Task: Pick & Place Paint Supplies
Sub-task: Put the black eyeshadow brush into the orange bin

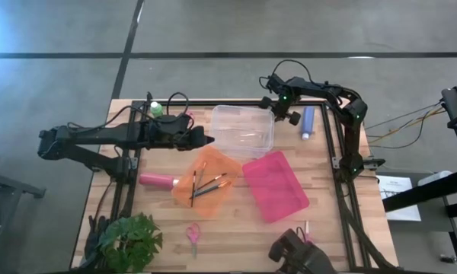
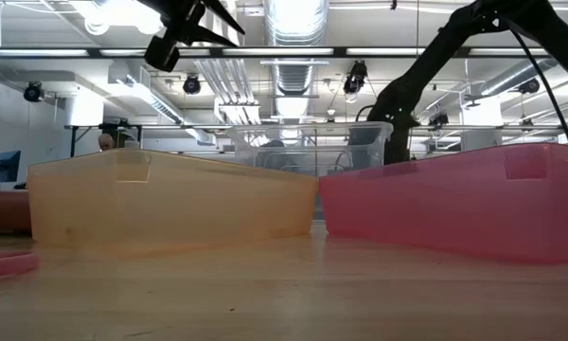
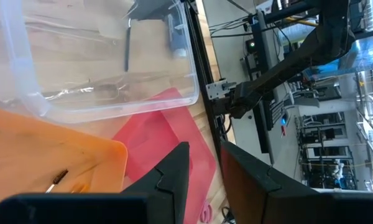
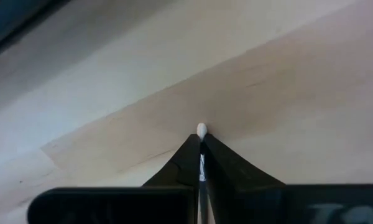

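My right gripper [image 1: 281,113] points down at the wooden table just right of the clear container [image 1: 242,129]. It is shut on a thin paintbrush with a white end [image 4: 201,129]. My left gripper [image 3: 204,171] hangs high over the orange tray [image 1: 206,180], open by a narrow gap, with nothing between its fingers. Several paintbrushes [image 1: 207,184] lie in the orange tray. The blue bottle [image 1: 308,122] lies at the far right, the green bottle [image 1: 157,109] stands at the far left, and the pink bottle [image 1: 158,180] lies left of the orange tray. My right gripper pinches the thin paintbrush between its two fingertips, coming from above and pointing down. The brush's white end [image 4: 201,129] shows just past the tips, and a pale strip of it [image 4: 202,167] runs back in the slit between the fingers. I cannot tell whether it is clear of the table.
A pink tray [image 1: 274,185] lies right of the orange tray. Pink scissors [image 1: 193,234] and a green plant [image 1: 129,242] sit near the front edge. A black frame [image 1: 337,144] runs along the table's right side.
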Controlling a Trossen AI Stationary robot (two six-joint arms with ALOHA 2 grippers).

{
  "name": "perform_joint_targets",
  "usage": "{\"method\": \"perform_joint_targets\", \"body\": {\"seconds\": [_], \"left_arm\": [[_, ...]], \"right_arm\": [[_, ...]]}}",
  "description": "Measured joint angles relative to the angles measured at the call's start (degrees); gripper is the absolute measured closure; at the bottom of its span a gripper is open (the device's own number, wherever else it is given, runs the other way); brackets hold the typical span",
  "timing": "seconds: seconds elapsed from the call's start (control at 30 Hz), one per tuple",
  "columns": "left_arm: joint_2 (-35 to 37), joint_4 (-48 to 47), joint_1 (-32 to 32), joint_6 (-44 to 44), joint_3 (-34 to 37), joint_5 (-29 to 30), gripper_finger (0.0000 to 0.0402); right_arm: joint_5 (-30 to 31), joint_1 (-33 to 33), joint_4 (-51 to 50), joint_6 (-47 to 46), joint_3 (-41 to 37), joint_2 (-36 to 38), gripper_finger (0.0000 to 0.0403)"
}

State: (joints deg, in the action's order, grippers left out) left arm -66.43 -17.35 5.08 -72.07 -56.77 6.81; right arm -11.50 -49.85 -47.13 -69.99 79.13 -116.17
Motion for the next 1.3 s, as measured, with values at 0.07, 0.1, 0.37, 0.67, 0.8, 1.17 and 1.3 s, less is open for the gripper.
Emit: {"method": "perform_joint_targets", "body": {"seconds": [0.07, 0.1, 0.37, 0.67, 0.8, 1.17, 1.3], "left_arm": [[0.0, 0.6, 0.0, 0.0, 0.0, 0.0, 0.0300], [0.0, 1.0, 0.0, 0.0, 0.0, 0.0, 0.0300], [0.0, 1.8, 0.0, 0.0, 0.0, 0.0, 0.0300], [0.0, 2.8, 0.0, 0.1, 0.0, 0.1, 0.0300], [0.0, 2.8, 0.0, 0.2, 0.0, 0.1, 0.0300], [0.0, 3.0, 0.0, 2.6, 0.0, -0.6, 0.0300], [0.0, 3.0, 0.0, 3.3, 0.0, -0.8, 0.0300]], "right_arm": [[0.3, -0.1, -0.6, 0.9, -0.1, 0.6, 0.0392], [0.3, -0.1, -0.8, 1.3, -0.2, 1.0, 0.0392], [1.5, -0.1, -2.4, 5.4, -2.2, 5.5, 0.0391], [2.9, -0.1, 1.2, 7.4, -8.7, 14.0, 0.0391], [3.1, -0.5, 6.1, 7.7, -11.2, 19.7, 0.0391], [10.5, -2.0, 7.1, 8.8, -16.6, 35.4, 0.0394], [10.6, -1.6, 6.5, 8.9, -18.7, 41.4, 0.0395]]}}
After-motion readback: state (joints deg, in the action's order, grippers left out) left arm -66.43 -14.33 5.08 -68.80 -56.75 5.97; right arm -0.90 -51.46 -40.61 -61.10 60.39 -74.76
